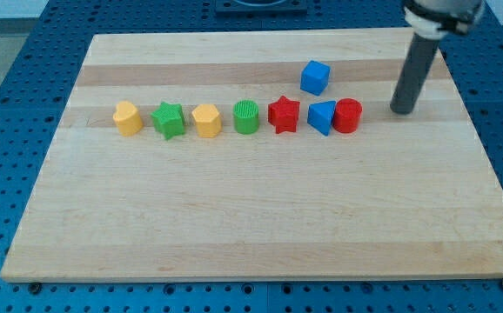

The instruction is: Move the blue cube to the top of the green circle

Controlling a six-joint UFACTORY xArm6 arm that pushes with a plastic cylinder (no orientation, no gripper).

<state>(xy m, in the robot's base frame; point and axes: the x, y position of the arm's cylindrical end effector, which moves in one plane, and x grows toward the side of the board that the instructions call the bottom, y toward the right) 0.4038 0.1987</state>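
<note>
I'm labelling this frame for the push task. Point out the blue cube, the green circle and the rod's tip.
blue cube [315,77], camera view, its front face.
green circle [246,117], camera view, its ribbed top.
my tip [402,110], camera view, the rod's very end.

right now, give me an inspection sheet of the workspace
surface: wooden board, flat.
job's things: blue cube alone, toward the view's top, up and right of the green circle in the row.
clutter: row from the view's left: yellow block, green star, yellow block, then past the circle red star, blue triangular block, red cylinder.
claw: none; my tip sits right of the red cylinder, touching no block.
cables: nothing seen.
surroundings: blue perforated table.
</note>
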